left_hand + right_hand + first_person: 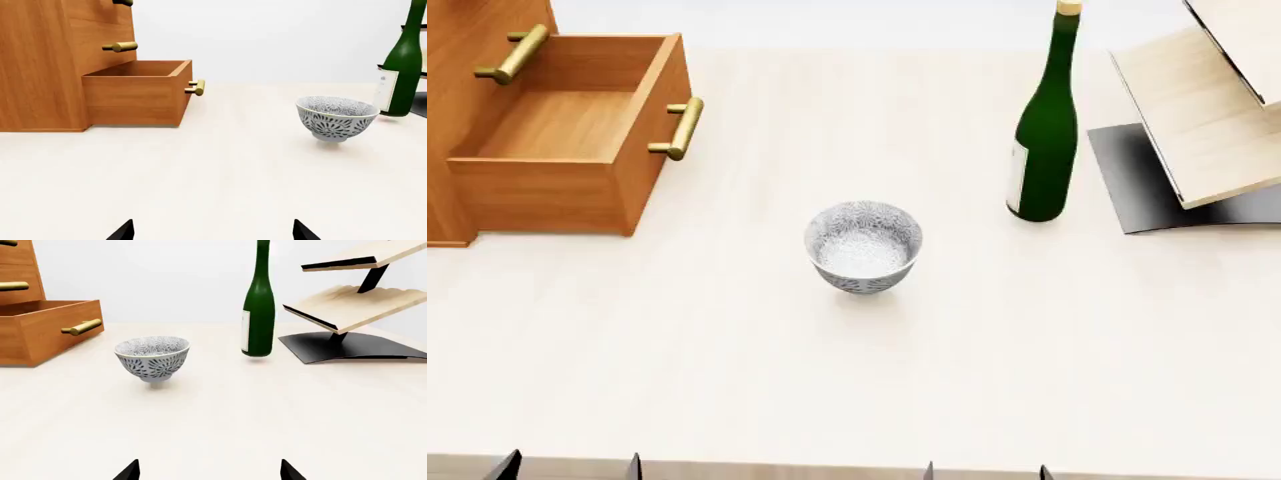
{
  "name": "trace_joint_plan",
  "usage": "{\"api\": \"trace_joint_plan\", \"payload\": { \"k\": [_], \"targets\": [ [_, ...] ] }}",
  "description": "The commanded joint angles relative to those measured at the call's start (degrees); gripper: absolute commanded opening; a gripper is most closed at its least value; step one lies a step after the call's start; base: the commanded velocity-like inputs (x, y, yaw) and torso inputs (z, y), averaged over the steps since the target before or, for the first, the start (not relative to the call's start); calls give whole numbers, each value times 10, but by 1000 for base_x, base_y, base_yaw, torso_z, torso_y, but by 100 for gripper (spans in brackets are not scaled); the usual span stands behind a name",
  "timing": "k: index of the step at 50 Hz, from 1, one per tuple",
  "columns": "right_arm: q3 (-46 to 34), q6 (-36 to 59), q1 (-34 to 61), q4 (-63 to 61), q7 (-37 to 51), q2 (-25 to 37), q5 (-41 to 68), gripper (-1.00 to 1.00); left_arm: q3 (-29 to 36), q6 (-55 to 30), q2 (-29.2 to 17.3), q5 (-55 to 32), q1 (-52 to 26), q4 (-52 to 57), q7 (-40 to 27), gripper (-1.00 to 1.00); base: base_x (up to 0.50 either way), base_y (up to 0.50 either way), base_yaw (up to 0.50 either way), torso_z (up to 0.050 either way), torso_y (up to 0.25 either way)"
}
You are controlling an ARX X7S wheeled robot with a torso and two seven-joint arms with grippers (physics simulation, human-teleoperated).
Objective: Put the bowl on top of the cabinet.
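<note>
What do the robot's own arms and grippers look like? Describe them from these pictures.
Only the fingers show: flat, dark black pointed tips, without markings or cables. The left gripper and the right gripper each show two such tips at the picture's edge. The head view shows four small tips along the pale tabletop's near edge. The arms themselves are out of view.

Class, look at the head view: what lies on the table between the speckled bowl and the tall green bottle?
Nothing: between the small speckled white-grey bowl and the tall green glass bottle, only bare pale tabletop shows in the head view.
</note>
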Motion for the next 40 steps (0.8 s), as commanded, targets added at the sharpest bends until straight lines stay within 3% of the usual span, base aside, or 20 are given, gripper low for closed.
{"api": "trace_joint_plan", "payload": {
  "k": [1,21,22,29,34,36,40],
  "targets": [
    [-13,1,-10,-17,18,9,-2,100,18,-6,-9,-9,1,12,-4,100,0,0,0,0,0],
    [-47,-19,-7,8,59,32,14,100,34,-6,-33,-44,-7,-10,-38,100,0,0,0,0,0],
    [-32,-19,-9,9,43,18,1,100,5,-14,-9,-20,-6,-7,-10,100,0,0,0,0,0],
    [-34,-14,-6,1,63,25,14,100,30,-101,-26,-11,-17,25,-34,100,0,0,0,0,0],
    [-32,27,-9,-78,60,38,36,100,42,-143,-38,15,-26,98,-58,100,0,0,0,0,0],
    [-30,64,-10,-145,61,47,41,100,60,-150,-57,2,-18,159,-21,100,64,0,0,0,0],
    [-33,110,-8,-234,61,63,41,100,58,-199,-66,-6,-23,252,-18,100,355,0,0,0,0]
  ]
}}
